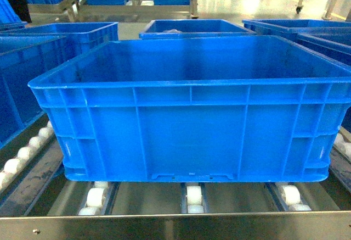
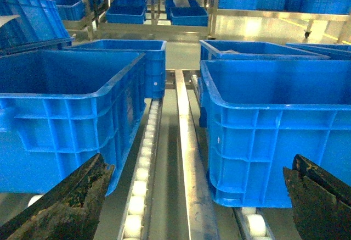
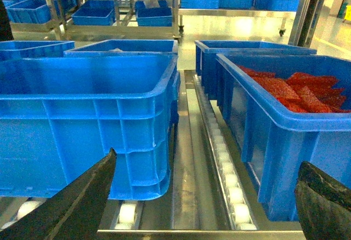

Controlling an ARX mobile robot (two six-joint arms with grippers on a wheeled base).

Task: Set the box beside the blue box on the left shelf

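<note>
So: left shelf [image 1: 164,221] = steel flow rack w/ white roller wheels [image 1: 194,196], flat front rail. Behind it, more racks w/ blue crates, shiny floor. Box [image 1: 192,113] sits on rollers, centre lane, empty, blue box [image 2: 66,113] just beside on its left. Left claw [image 2: 192,201] & right claw [image 3: 203,196] both spread apart, holding nothing, just short of box's near corners.
</note>
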